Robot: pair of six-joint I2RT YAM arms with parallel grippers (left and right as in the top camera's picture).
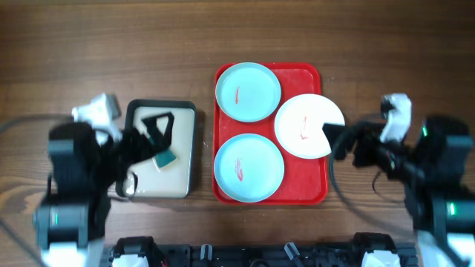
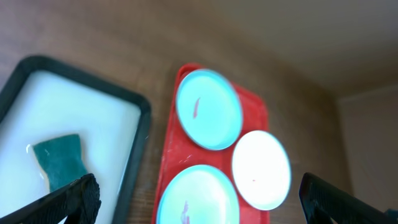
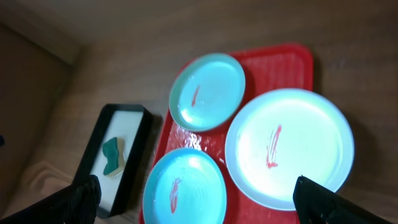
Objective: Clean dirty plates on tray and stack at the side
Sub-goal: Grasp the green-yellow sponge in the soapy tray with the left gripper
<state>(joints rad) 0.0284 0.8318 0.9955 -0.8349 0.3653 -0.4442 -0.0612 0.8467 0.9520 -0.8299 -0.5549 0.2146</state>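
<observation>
While plates (image 1: 249,90) lie on the tray (image 1: 304,189), left tool (image 1: 154,137) wide, right tool (image 1: 343,142) wide, both empty.

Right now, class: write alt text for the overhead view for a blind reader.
A red tray holds three red-smeared plates: upper blue plate, lower blue plate, white plate at right. The right gripper hovers at the white plate's edge; the left gripper hangs over a sponge in a cream tray.
</observation>
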